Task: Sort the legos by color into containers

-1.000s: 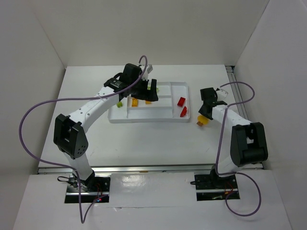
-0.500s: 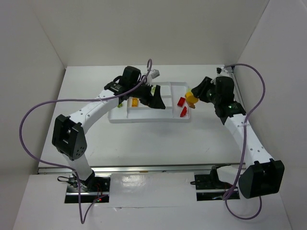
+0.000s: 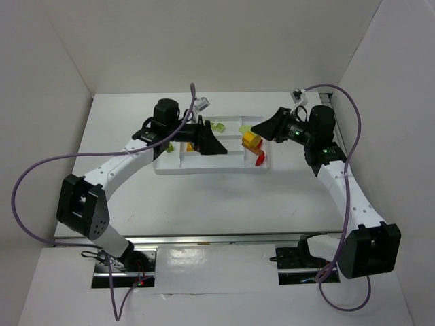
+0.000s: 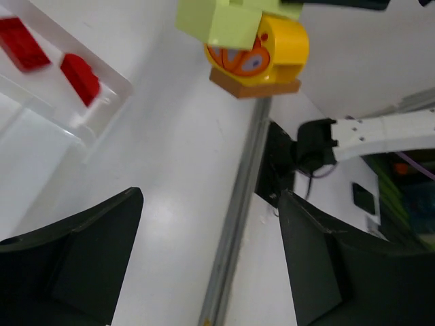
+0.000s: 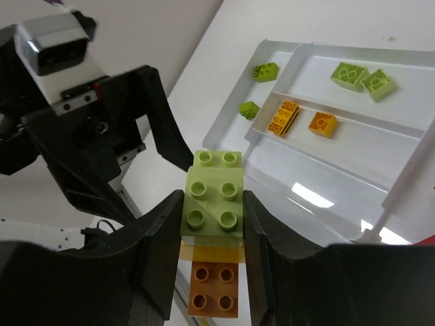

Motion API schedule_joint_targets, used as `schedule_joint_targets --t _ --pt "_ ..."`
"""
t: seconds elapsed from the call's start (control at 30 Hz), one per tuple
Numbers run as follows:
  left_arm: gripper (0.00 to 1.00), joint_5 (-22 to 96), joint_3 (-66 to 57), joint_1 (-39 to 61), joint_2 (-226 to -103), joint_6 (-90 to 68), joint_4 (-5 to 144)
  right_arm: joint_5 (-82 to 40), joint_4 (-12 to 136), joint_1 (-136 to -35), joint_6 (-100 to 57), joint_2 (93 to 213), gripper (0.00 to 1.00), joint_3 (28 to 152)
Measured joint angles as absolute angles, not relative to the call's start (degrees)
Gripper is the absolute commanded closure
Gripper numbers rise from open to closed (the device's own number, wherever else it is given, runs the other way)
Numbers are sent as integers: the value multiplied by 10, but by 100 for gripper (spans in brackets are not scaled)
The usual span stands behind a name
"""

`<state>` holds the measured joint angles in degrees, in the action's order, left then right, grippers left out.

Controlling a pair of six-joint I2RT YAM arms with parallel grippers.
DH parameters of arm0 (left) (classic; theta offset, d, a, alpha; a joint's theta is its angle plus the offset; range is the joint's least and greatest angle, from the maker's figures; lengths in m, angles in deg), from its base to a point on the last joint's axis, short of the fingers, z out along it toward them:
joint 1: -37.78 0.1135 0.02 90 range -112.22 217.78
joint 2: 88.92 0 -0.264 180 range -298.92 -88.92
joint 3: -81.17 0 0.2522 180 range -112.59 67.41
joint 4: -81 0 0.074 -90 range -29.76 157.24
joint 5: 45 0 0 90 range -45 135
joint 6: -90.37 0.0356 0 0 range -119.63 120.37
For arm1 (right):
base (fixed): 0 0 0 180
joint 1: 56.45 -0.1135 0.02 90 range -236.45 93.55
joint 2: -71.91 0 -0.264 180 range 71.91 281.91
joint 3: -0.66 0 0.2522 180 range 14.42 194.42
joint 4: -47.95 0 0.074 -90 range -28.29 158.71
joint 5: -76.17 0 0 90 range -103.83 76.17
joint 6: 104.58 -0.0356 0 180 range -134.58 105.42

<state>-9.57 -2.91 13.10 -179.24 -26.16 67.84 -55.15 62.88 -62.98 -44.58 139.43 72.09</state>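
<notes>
1. a joined stack of legos [image 5: 213, 224] is held in the air over the right end of the tray [image 3: 204, 170], clear of it. it reads as a lime green brick [image 5: 212, 202], a yellow piece [image 4: 275, 47] with a printed face, and a brownish plate [image 5: 214, 292].
2. the right end effector [image 5: 212, 227] is closed on this stack, one finger on each side of the green brick, and points it towards the other arm.
3. the left end effector [image 4: 211, 200] stands wide apart and grips nothing. it is over the middle of the tray, facing the stack, near it but not touching.
4. in the tray, two lime green legos [image 5: 360, 78] lie in the far compartment and two yellow-orange legos [image 5: 304, 119] in the middle one. two darker green bricks [image 5: 258, 89] appear to lie in the narrow end section. red legos [image 4: 51, 61] occupy the right-end compartment.
5. the tray rests on the white surface [image 3: 204, 197] between the arms.
6. judgement: the step in hand is splitting a mixed-colour stack, since it cannot be sorted as one piece. the sort is well along.
7. judgement: the next move calls for the left end effector to line up with the exposed plate or yellow piece, close squarely, and pull while the right holds firm. a skewed grip may drop the small parts into the wrong compartment.
</notes>
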Motion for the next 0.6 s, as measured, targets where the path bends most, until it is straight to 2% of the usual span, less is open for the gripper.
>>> schedule_joint_targets --t 0.13,0.23,0.47,0.6 --pt "8 -12 -75 106 -1781 -245 660 -559 618 -629 -465 1400 89 721" --pt "8 2 -76 91 -1774 -257 690 -567 593 -629 -488 1401 89 715" --pt "6 -53 -28 104 -1822 -382 877 -600 561 -629 -512 1408 89 712" --pt "7 -69 -30 109 -1868 -412 911 -602 564 -629 -509 1410 89 712"
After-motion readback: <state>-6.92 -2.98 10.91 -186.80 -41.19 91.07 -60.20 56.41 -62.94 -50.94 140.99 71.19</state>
